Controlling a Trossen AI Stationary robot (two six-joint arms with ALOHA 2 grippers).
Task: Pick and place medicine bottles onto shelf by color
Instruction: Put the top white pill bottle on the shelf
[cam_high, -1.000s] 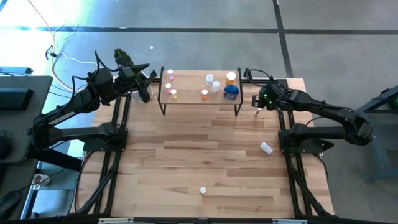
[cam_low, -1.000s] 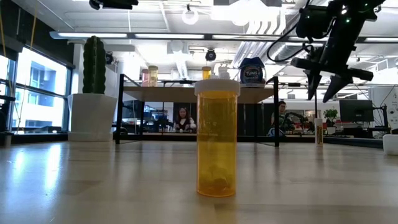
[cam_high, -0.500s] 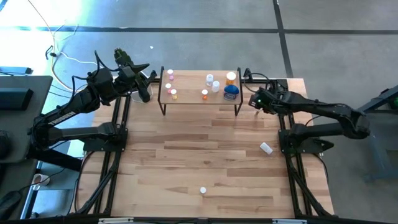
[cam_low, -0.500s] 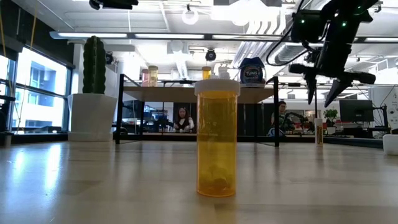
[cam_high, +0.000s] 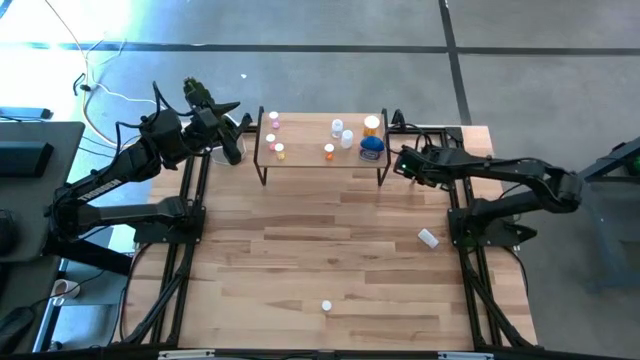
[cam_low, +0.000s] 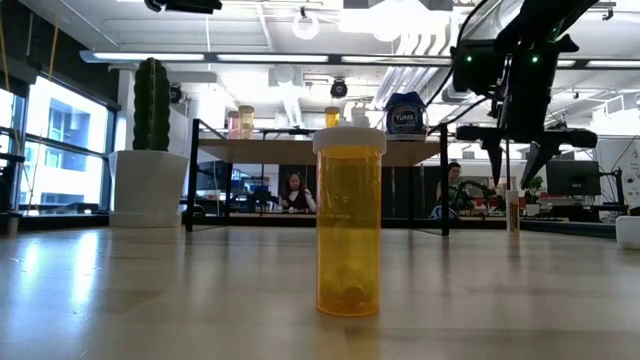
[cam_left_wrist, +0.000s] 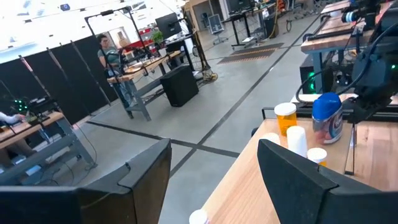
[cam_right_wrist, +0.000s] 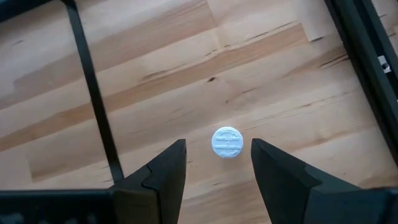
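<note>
While the left end effector (cam_high: 232, 140) waits spread and empty beyond the far-left corner of the light plank desk (cam_high: 330, 250), the right end effector (cam_low: 517, 160) hangs fingers apart, gripping nothing, over a small white-capped bottle (cam_right_wrist: 226, 142) standing just right of the low wooden shelf (cam_high: 310, 152).

two dark, slender jointed arms with black cables looped along them; the right gripper (cam_low: 517, 165) has thin pointed black fingers, green lights glowing above.
</note>
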